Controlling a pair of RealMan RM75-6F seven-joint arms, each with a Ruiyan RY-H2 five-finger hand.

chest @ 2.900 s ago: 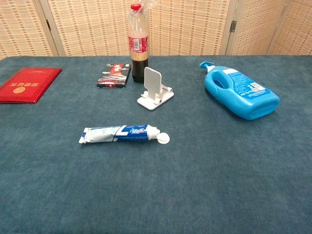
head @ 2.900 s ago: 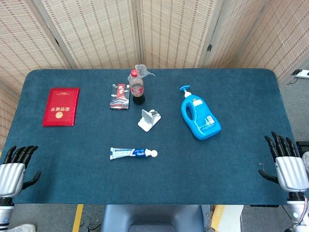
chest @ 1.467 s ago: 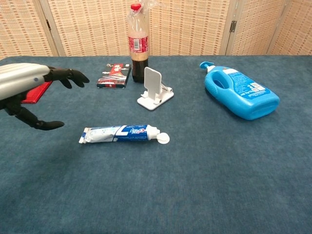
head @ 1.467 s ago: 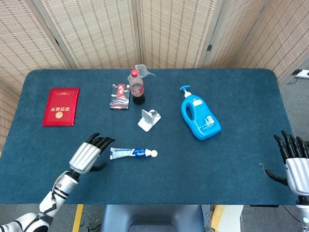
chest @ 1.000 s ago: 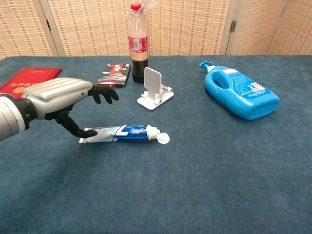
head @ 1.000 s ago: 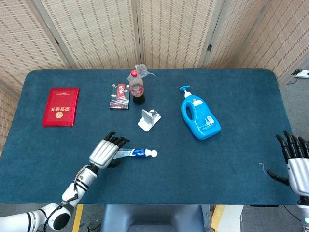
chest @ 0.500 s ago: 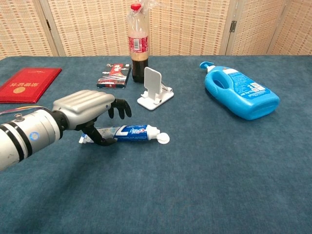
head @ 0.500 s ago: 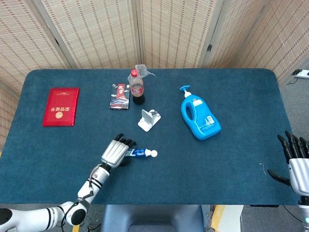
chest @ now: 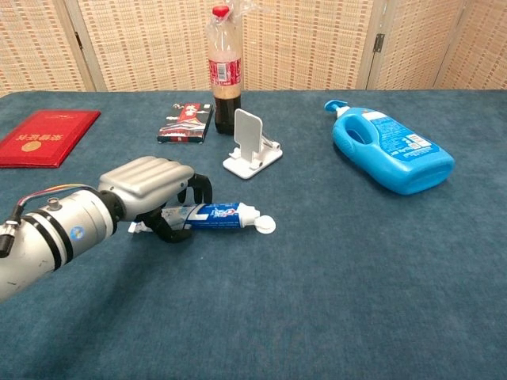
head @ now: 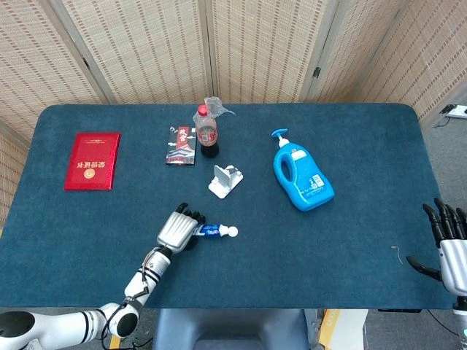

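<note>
1. Head view: the toothpaste tube (head: 211, 231) lies flat on the blue bench (head: 350, 146), near its front middle, with the white cap end pointing toward the robot's right. The left hand (head: 177, 229) sits over the tube's tail end; its dark fingers (head: 191, 216) curl down over the tube, so only the capped half shows beyond them. The right hand (head: 452, 248) hangs off the bench's right front corner, fingers spread and holding nothing, well apart from the tube.

2. Head view, other things: a white phone stand (head: 224, 180) sits just behind the tube, a cola bottle (head: 207, 132) and a small packet (head: 181, 146) behind that, a red booklet (head: 92, 160) far left, and a blue detergent bottle (head: 303, 176) lying to the right.

3. Chest view: the left hand (chest: 150, 190) wraps the tail of the toothpaste tube (chest: 226, 214). The fingers (chest: 203, 188) arch over the top of the tube, and the thumb hooks under its near side, so the tube lies between them. The hand grasps the tube, which rests on the bench (chest: 356, 277). The cap lies clear of the fingers, and the phone stand (chest: 252, 145) stands just behind it.
</note>
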